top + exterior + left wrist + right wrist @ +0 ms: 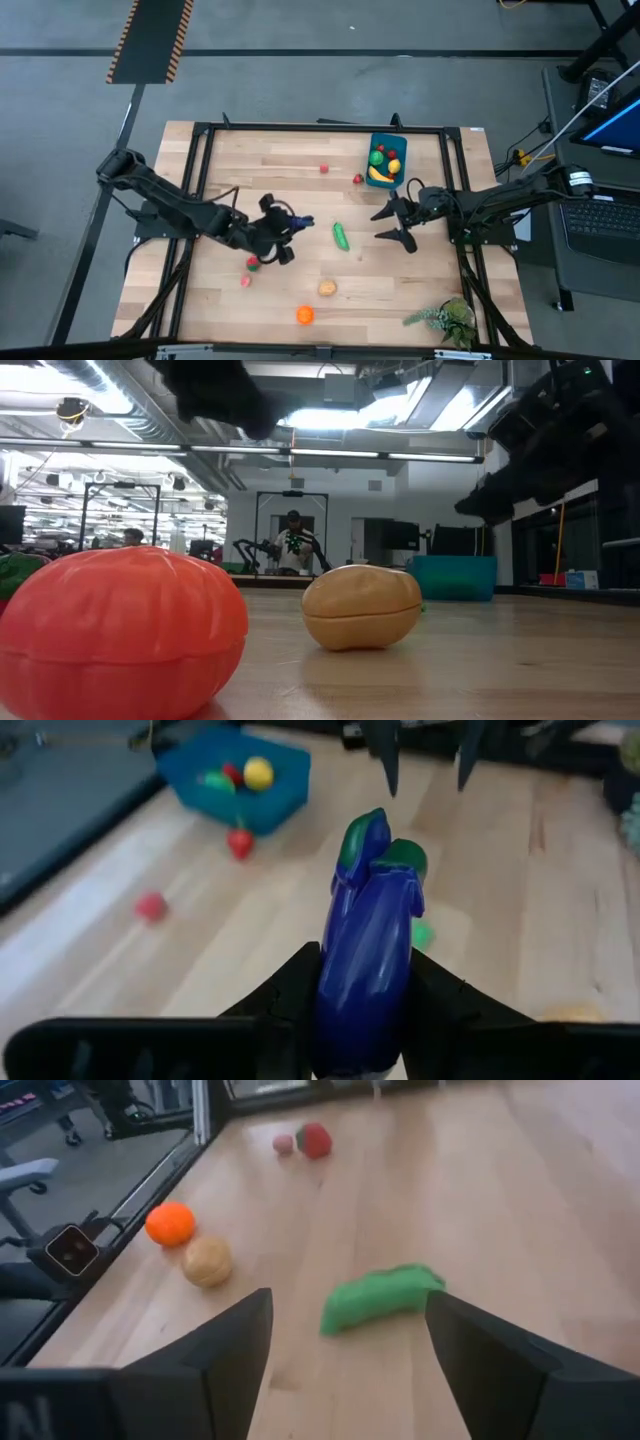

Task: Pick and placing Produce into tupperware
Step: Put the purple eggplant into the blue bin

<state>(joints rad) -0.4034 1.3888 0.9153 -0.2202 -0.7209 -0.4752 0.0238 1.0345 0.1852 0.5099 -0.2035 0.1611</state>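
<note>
A light wooden desk [290,190] sits inside a black metal frame [205,128]. A leafy green plant sprig [445,320] lies at one desk corner. A laptop [600,215] stands beside the desk. Yellow-and-black hazard tape [150,40] marks the grey floor. A person [292,545] stands in the background room.

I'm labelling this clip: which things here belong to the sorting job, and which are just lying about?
Job: blue tupperware, purple eggplant clamped in the left gripper, green cucumber, orange pumpkin, tan potato, right gripper with jaws open.
Lying about: leafy sprig.
</note>
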